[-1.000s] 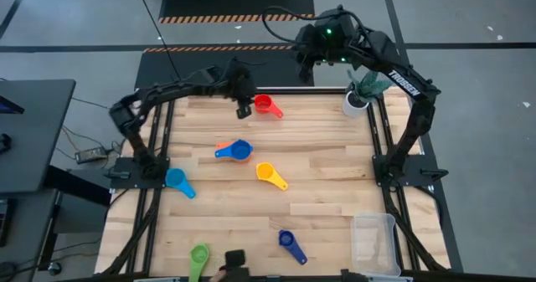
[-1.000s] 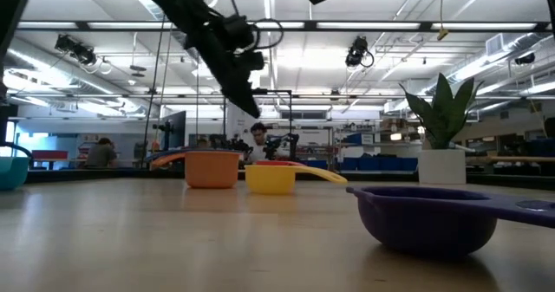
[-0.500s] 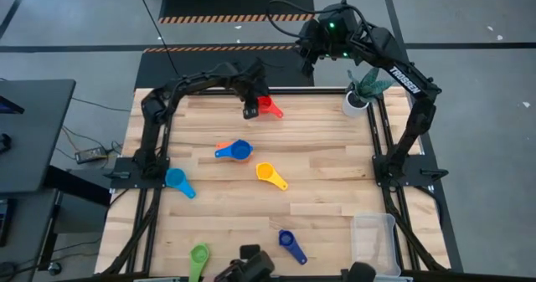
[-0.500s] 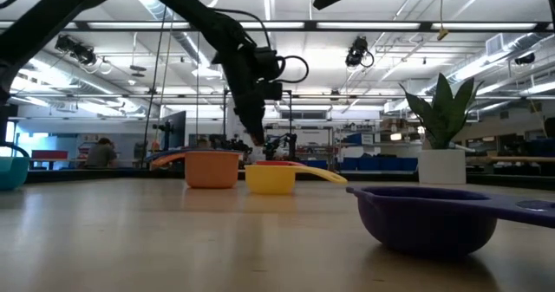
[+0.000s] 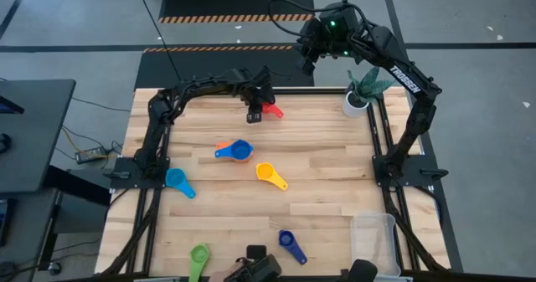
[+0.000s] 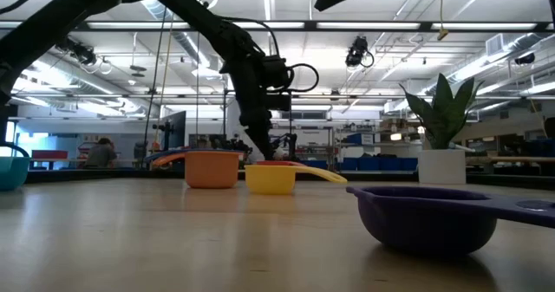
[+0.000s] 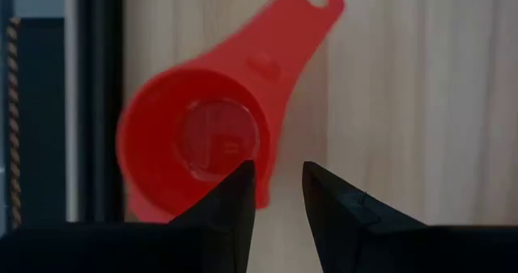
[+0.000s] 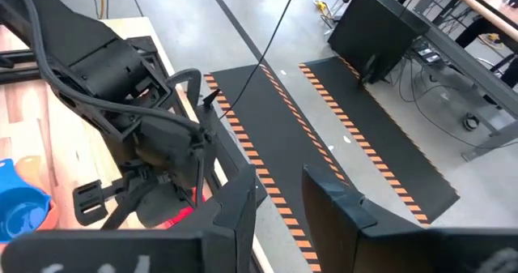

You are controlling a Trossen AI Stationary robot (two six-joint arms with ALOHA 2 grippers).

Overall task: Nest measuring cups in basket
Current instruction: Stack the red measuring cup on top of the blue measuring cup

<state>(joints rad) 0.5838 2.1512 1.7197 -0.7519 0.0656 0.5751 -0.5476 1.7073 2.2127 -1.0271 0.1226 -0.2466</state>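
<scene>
A red measuring cup lies bowl up near the table's far edge, its handle toward the right. My left gripper hangs open just above it, pointing steeply down, one finger over the bowl and one outside the rim; in the low view its tips stand a little above the cup. My right gripper is open, with nothing between its fingers, raised high beyond the far edge. The clear basket sits at the near right corner.
A blue cup over an orange one, a yellow cup, a light blue cup, a dark blue cup and a green cup lie spread over the wood. A white plant pot stands at the far right.
My left gripper has moved toward the table's right edge and down onto the red cup, tipping more steeply downward. Its fingers have kept the same gap. The cups have not moved.
</scene>
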